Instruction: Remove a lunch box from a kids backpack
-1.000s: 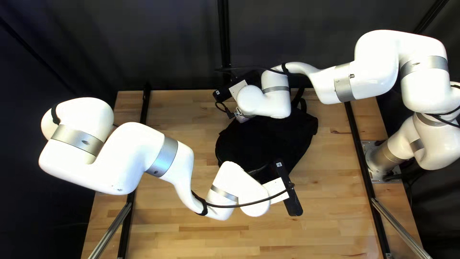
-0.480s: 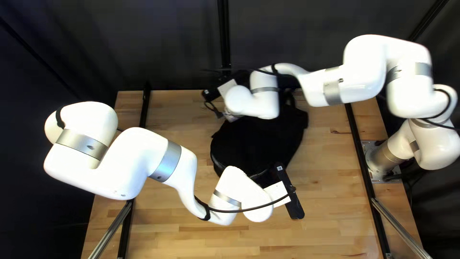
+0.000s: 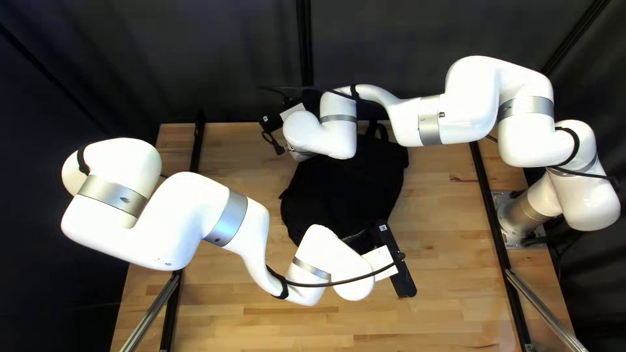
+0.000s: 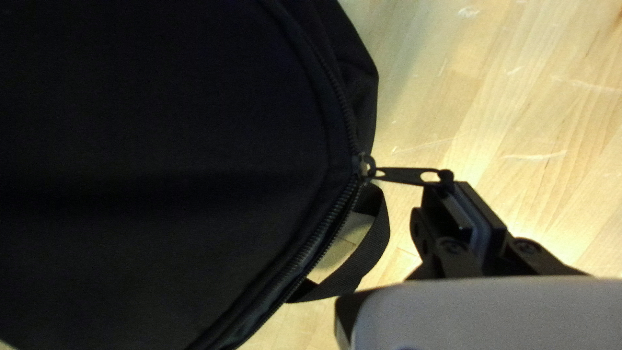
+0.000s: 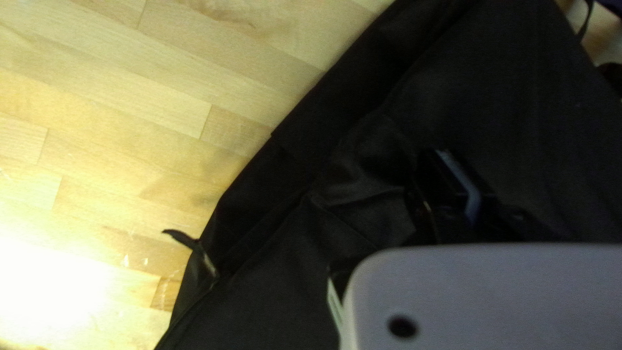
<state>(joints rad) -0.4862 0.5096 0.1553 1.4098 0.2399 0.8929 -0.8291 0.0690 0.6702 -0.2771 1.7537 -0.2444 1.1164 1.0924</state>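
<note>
Beside backpack [image 3: 342, 189], left arm [image 3: 173, 218] bent, claw [image 3: 380, 260] pinching zipper pull [image 4: 403, 175]

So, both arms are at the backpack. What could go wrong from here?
The left end effector pinches only the tip of the zipper pull, so a hard tug might slip off. The webbing loop lies close beside the zipper track and might snag. If the right end effector loses its grip on the backpack, the bag could slide.

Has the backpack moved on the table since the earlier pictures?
Yes. In the top left view the backpack has moved left, away from the right-hand black rail.
</note>
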